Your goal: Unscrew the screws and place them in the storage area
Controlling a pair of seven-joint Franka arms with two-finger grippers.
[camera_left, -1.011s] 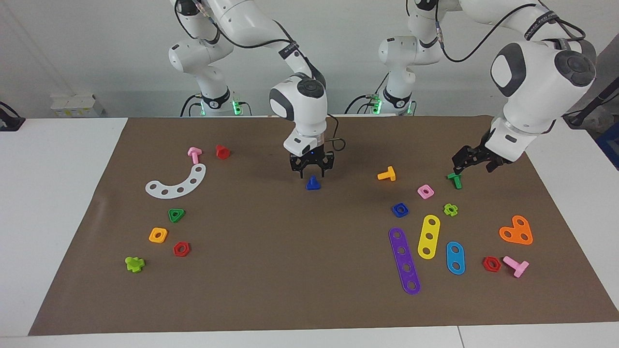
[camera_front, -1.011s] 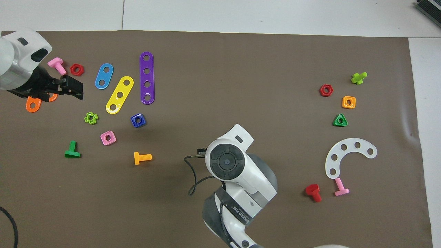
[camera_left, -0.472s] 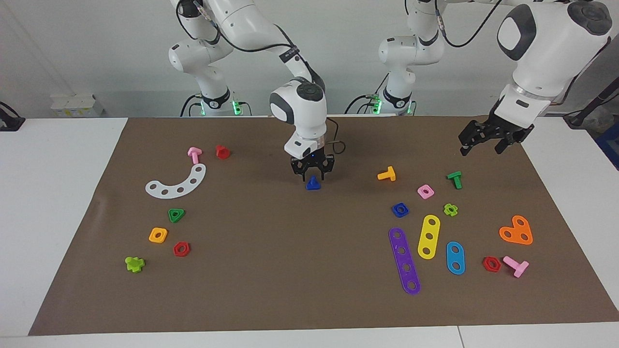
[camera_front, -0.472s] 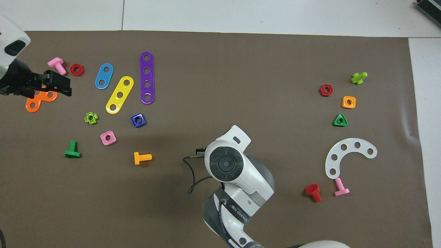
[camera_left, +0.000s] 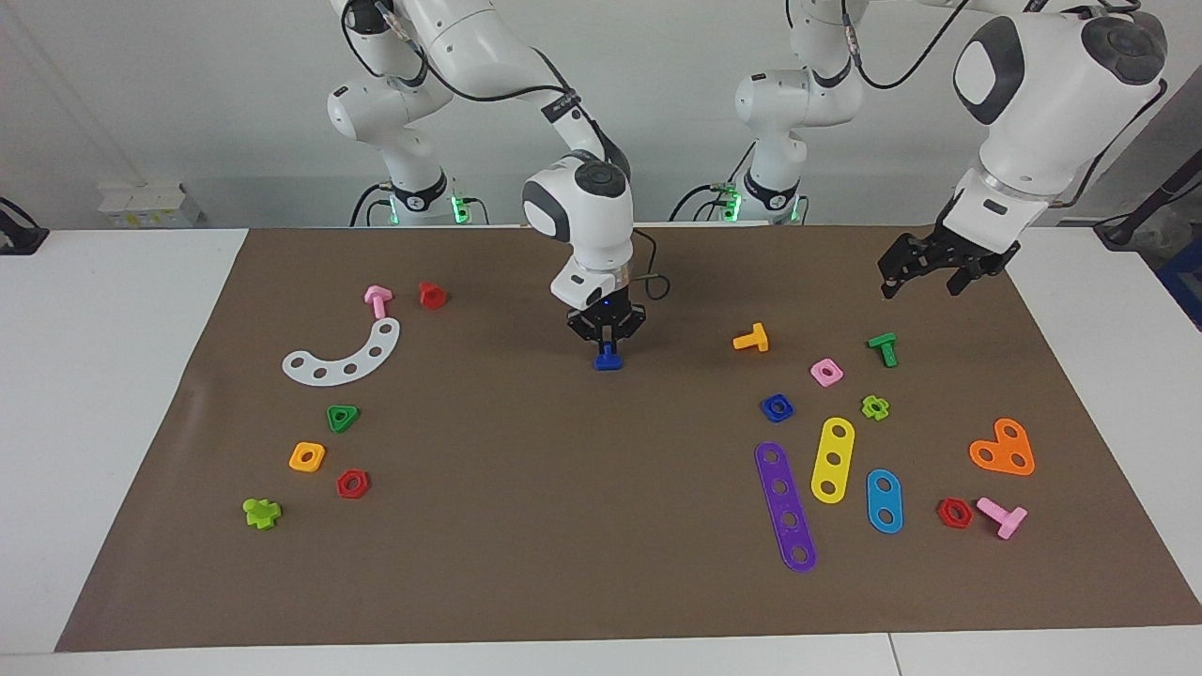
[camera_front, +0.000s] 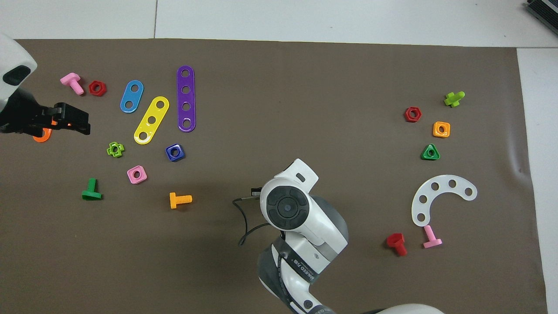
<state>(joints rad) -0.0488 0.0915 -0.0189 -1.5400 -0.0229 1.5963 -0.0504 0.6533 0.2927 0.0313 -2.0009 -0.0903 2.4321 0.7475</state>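
A blue screw (camera_left: 608, 361) with a triangular head stands on the brown mat (camera_left: 563, 526) near its middle. My right gripper (camera_left: 608, 345) points straight down onto it, fingertips shut on the screw's shaft. In the overhead view the right arm's wrist (camera_front: 287, 208) hides both screw and fingers. My left gripper (camera_left: 922, 280) hangs open and raised over the left arm's end of the mat, holding nothing. In the overhead view the left gripper (camera_front: 83, 118) covers part of an orange plate (camera_front: 41, 136).
At the left arm's end lie a green screw (camera_left: 884, 347), orange screw (camera_left: 752, 338), blue nut (camera_left: 777, 407), pink nut (camera_left: 826, 372) and coloured strips (camera_left: 832, 459). At the right arm's end lie a white arc (camera_left: 344, 354), a red screw (camera_left: 431, 295) and several nuts.
My right gripper has come down and shut on the blue screw. My left gripper rose away from the green screw toward the robots, staying open.
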